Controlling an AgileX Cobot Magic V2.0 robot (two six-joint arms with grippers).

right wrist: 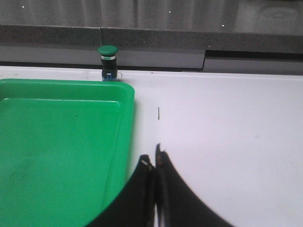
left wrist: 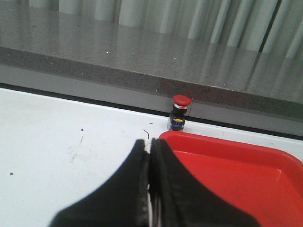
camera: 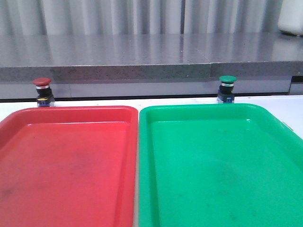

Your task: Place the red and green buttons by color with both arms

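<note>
Fingers pressed together and holding nothing, the left gripper (left wrist: 150, 189) hangs over the white desk (left wrist: 71, 142) just outside the red tray (left wrist: 246, 175), while the right gripper (right wrist: 155, 189) waits in the same closed, empty state beside the outer wall of the green tray (right wrist: 57, 142). Neither arm shows in the front view. The red button (camera: 42, 91) stands upright on the desk just behind the far rim of the red tray, near its outer corner, against the grey ledge (camera: 142, 71). The green button (camera: 227, 88) stands likewise behind the far rim of the green tray, toward its middle. Both trays lie side by side with nothing in them. The sorting appears not to have started: this looks like the approach step, each arm lined up on its own side with its own colour. The next move calls for each pair of fingers to part, reach forward past the tray rim and close around a button's cap or collar; the ledge close behind leaves little room for overshoot.
</note>
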